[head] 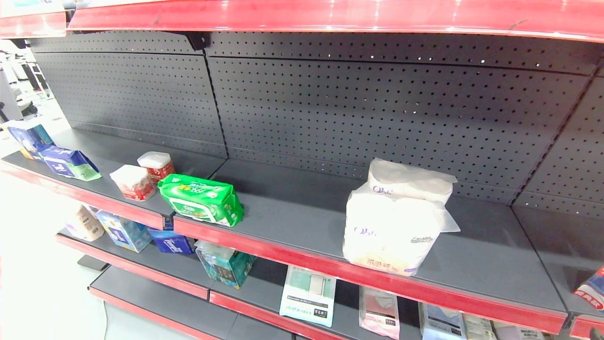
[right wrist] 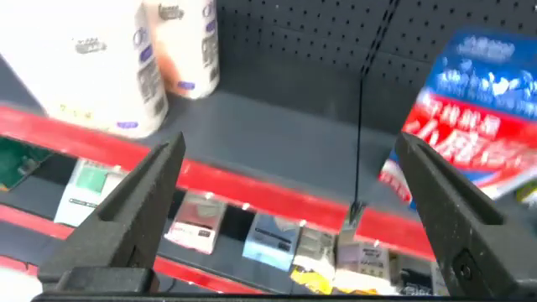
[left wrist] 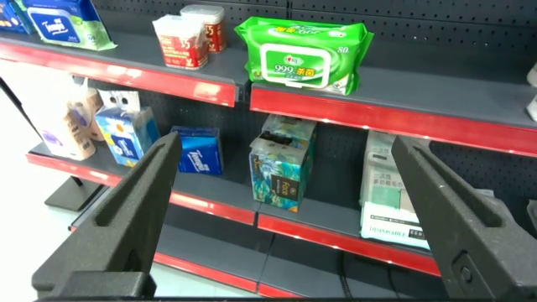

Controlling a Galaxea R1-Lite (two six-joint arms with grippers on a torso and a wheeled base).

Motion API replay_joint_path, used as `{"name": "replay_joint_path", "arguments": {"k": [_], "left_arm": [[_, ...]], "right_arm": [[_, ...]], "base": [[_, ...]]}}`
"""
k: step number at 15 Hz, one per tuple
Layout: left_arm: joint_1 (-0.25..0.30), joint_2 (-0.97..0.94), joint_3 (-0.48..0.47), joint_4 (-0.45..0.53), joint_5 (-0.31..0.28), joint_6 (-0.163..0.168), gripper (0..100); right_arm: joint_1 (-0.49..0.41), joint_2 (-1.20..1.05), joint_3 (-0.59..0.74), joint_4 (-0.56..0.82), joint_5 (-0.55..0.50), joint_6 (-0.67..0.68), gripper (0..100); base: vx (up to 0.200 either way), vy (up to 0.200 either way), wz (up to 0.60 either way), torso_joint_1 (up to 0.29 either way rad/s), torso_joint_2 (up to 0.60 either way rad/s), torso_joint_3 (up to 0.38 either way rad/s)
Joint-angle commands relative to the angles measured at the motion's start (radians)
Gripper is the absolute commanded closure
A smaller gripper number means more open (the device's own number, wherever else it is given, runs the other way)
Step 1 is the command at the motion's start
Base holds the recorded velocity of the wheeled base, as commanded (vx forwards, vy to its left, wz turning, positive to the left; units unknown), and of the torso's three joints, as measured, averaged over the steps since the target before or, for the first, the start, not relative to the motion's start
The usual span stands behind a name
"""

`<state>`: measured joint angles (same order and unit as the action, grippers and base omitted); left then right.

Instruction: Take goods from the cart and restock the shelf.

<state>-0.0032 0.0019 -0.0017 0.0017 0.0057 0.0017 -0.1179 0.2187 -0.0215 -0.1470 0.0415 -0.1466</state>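
A big white tissue pack (head: 394, 222) stands on the middle shelf (head: 292, 222) close to its red front edge. Left of it lies a green wipes pack (head: 203, 198). In the left wrist view my left gripper (left wrist: 285, 226) is open and empty, in front of the lower shelves below the green wipes pack (left wrist: 304, 54). My right gripper (right wrist: 289, 218) is also open and empty, facing the shelf's red edge between the white tissue pack (right wrist: 92, 63) and a red and blue pack (right wrist: 474, 117).
Two small red and white tubs (head: 141, 175) and blue packs (head: 70, 163) sit on the shelf's left part. The red and blue pack (head: 592, 288) lies at the far right. Lower shelves hold a teal box (left wrist: 284, 164), blue tissue packs (left wrist: 197, 151) and flat packets (head: 309, 295).
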Motion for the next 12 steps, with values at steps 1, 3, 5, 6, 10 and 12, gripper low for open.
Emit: {"name": "replay_joint_path", "arguments": {"k": [1,3,5,6,10,12], "left_arm": [[0.0,0.0,0.0,0.0,0.0,0.0,0],[0.0,0.0,0.0,0.0,0.0,0.0,0],[0.0,0.0,0.0,0.0,-0.001,0.001,0],[-0.001,0.003,0.0,0.0,-0.001,0.003,0],[-0.001,0.0,0.0,0.0,-0.001,0.0,0],[-0.001,0.0,0.0,0.0,-0.003,0.001,0]], "right_arm": [[0.003,-0.117,0.0,0.072,0.009,0.022,0],[0.064,-0.111,-0.005,0.107,0.077,0.042,0],[0.08,-0.145,0.0,0.133,0.049,0.048,0],[0.081,-0.147,-0.002,0.133,0.0,0.061,0],[0.089,-0.153,0.021,0.141,-0.063,0.145,0],[0.122,-0.219,0.021,0.144,-0.015,0.093,0]], "base": [[0.0,0.0,0.0,0.0,0.0,0.0],[0.0,0.0,0.0,0.0,0.0,0.0],[0.0,0.0,0.0,0.0,0.0,0.0],[0.0,0.0,0.0,0.0,0.0,0.0],[0.0,0.0,0.0,0.0,0.0,0.0],[0.0,0.0,0.0,0.0,0.0,0.0]]}}
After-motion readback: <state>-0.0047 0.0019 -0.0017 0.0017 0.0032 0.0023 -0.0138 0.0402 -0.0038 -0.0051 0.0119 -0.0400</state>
